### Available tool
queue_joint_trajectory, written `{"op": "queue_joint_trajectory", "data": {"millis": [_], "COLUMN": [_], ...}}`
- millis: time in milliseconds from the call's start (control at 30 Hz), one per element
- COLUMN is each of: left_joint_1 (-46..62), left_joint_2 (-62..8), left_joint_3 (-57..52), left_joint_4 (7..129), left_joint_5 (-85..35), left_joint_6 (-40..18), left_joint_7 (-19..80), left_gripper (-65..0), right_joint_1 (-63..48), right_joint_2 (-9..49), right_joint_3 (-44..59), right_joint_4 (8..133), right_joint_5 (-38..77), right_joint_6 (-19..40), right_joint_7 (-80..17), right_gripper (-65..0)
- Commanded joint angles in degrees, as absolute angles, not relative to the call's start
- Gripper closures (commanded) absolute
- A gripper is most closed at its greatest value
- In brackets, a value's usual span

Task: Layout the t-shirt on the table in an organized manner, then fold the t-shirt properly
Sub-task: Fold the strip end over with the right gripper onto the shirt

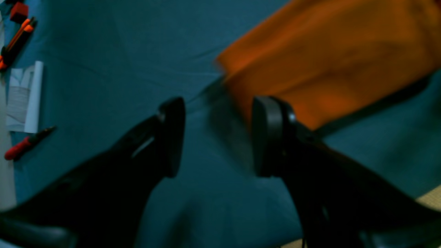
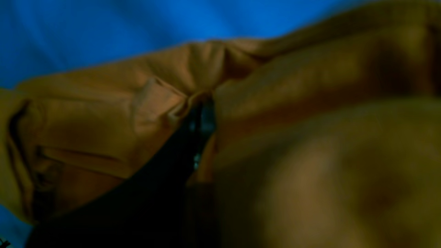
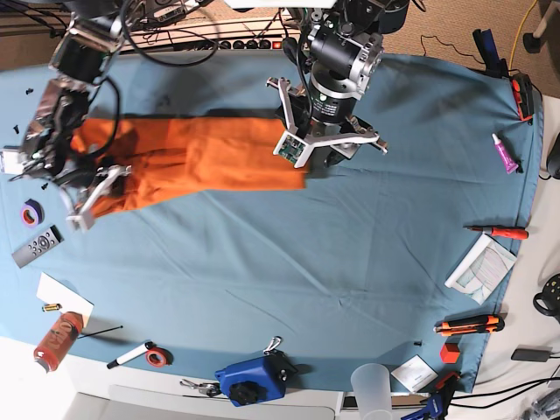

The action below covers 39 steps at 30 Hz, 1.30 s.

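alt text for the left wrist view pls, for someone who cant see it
The left gripper hangs open over the blue-teal table, nothing between its black fingers. A blurred edge of the orange t-shirt lies just beyond the jaws at upper right; a red-handled screwdriver and a white packet lie at far left.

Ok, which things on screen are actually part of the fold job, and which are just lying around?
Job:
- t-shirt
- table
- right hand, shut on the t-shirt
- left hand, open beside the t-shirt's edge

Lying about:
- remote
- tape roll
- red bottle
- plastic cup
- screwdriver
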<state>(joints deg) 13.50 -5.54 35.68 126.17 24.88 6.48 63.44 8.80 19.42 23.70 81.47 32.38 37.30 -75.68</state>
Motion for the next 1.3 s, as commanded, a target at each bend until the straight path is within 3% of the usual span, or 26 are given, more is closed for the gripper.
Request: {"op": "queue_joint_trajectory", "data": {"millis": [0, 200, 467, 833, 1033, 1267], "left_joint_1": [13.41, 13.72, 18.35, 21.30, 21.28, 21.28], "left_joint_2": [-5.13, -5.50, -10.33, -10.48, -10.48, -10.48], "left_joint_3": [35.83, 35.83, 26.48, 3.60, -0.01, -0.03], "left_joint_4": [127.37, 127.37, 127.37, 127.37, 127.37, 127.37], "left_joint_5": [25.54, 26.59, 29.28, 11.62, 10.83, 8.60], "left_joint_6": [6.87, 6.87, 12.60, 6.07, 5.91, 5.91], "left_joint_7": [62.63, 64.25, 65.41, 65.56, 64.99, 64.51], "left_gripper": [-31.7, -31.7, -24.4, -24.4, -24.4, -24.4], "right_joint_1": [11.16, 12.51, 8.27, -0.36, -0.32, -0.30], "right_joint_2": [20.29, 21.58, 21.26, 8.62, 7.16, 7.16], "right_joint_3": [23.66, 23.62, 23.62, 23.00, 12.69, -3.22], "right_joint_4": [82.48, 82.50, 91.09, 111.96, 113.58, 113.58], "right_joint_5": [32.16, 30.85, 45.74, 46.06, 40.56, 28.32], "right_joint_6": [37.19, 35.94, 36.01, 36.21, 36.01, 31.31], "right_joint_7": [-74.35, -77.52, -80.00, -80.00, -80.00, -77.34], "right_gripper": [0.0, 0.0, 0.0, 0.0, 0.0, 0.0]}}
